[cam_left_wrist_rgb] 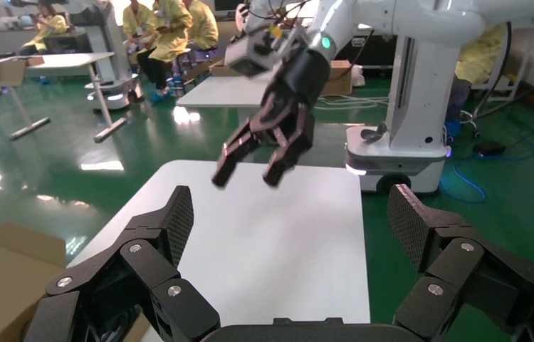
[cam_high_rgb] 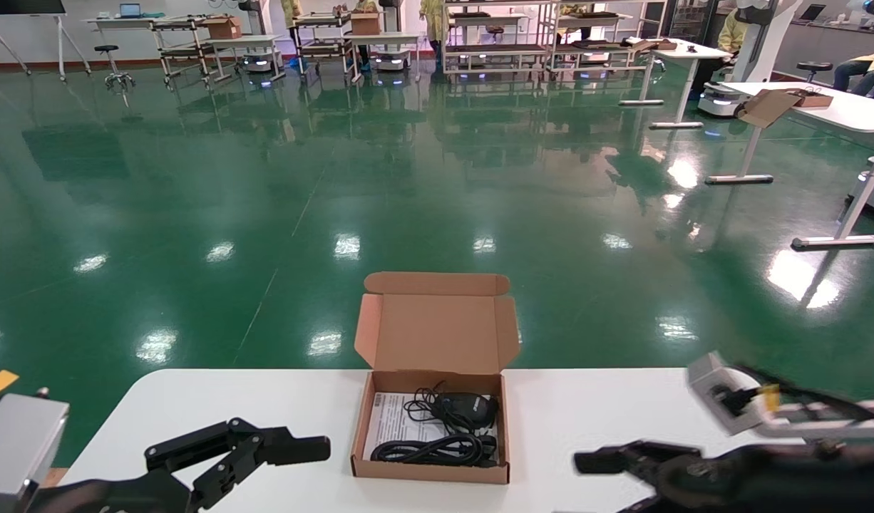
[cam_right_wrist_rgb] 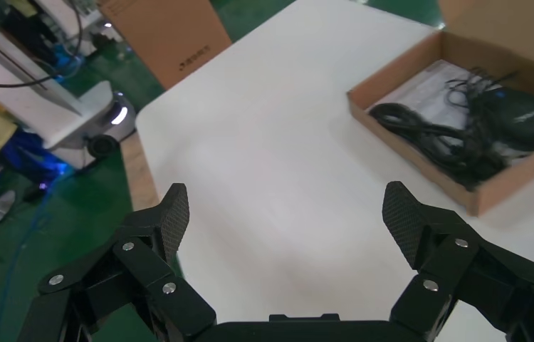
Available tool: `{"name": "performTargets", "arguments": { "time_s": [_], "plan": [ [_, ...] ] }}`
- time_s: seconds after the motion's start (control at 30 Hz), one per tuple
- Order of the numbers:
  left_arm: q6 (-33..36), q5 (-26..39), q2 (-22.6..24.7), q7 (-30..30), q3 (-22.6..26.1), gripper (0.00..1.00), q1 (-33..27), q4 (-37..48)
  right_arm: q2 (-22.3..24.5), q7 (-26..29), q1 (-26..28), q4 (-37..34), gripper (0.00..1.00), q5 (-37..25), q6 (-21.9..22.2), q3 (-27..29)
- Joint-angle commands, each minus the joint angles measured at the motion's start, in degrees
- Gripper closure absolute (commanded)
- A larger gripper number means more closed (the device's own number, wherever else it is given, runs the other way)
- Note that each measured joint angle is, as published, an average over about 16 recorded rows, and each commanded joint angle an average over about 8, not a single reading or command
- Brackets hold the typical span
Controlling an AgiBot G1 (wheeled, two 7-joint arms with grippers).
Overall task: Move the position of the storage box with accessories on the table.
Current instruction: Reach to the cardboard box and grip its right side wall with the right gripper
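Cardboard storage box (cam_high_rgb: 430,467) sits lid-up at the counter's (cam_high_rgb: 608,413) middle, mouse (cam_high_rgb: 468,410), cable (cam_high_rgb: 430,449) and leaflet (cam_high_rgb: 391,422) inside. Left pincer (cam_high_rgb: 294,449) and right pincer (cam_high_rgb: 601,462) flank it, both spread wide, apparently ready to clamp its sides.

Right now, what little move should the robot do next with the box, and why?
Probably bring the right gripper in toward the side of the storage box. Both grippers, the left gripper too, are open and apart from the box, which sits lid-up on the table.
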Motion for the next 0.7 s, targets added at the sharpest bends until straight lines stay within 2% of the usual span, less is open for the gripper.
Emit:
{"name": "performTargets", "arguments": {
  "time_s": [0.03,0.27,0.47,0.7],
  "plan": [
    [0.0,0.0,0.0,0.0,0.0,0.00,0.0,0.0,0.9,-0.3,0.6,-0.1,0.00,0.4,-0.1,-0.3],
    [0.0,0.0,0.0,0.0,0.0,0.00,0.0,0.0,-2.3,2.4,6.1,-5.4,0.00,-5.9,4.9,-3.5],
    [0.0,0.0,0.0,0.0,0.0,0.00,0.0,0.0,-8.5,8.3,10.3,-11.9,0.00,-11.4,12.2,-5.9],
    [0.0,0.0,0.0,0.0,0.0,0.00,0.0,0.0,-16.0,13.3,11.3,-21.6,0.00,-13.3,21.1,-6.6]
  ]
}}
